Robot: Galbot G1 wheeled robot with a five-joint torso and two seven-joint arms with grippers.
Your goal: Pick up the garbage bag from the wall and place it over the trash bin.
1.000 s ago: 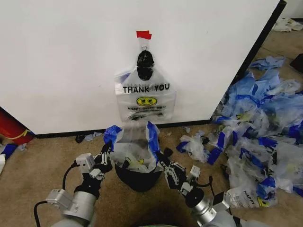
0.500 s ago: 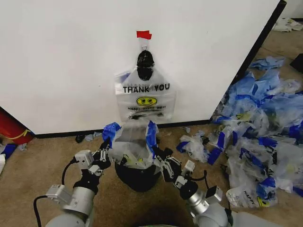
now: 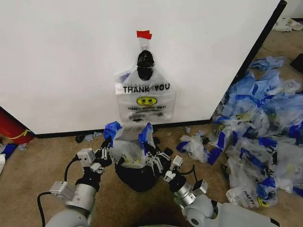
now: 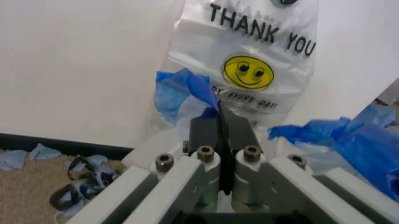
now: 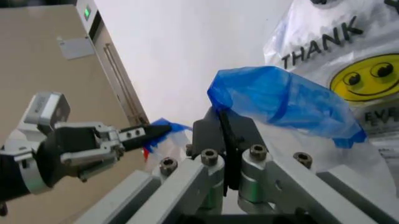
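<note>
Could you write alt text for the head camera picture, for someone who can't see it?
Two robot grippers, left and right, each pinch a blue handle of a thin see-through plastic bag held over a small black mesh bin. Behind, another clear "THANK YOU" smiley bag hangs on a white wall.

The bag (image 3: 129, 147) at lower centre is thin, crinkled, see-through plastic with glossy blue handles. The bin (image 3: 137, 174) beneath is matt black. The wall (image 3: 66, 61) across the upper frame is smooth, matt white. The floor (image 3: 28, 175) looks like rough tan carpet. The gripper (image 4: 218, 128) has brushed silver metal links and matt black fingers.
</note>
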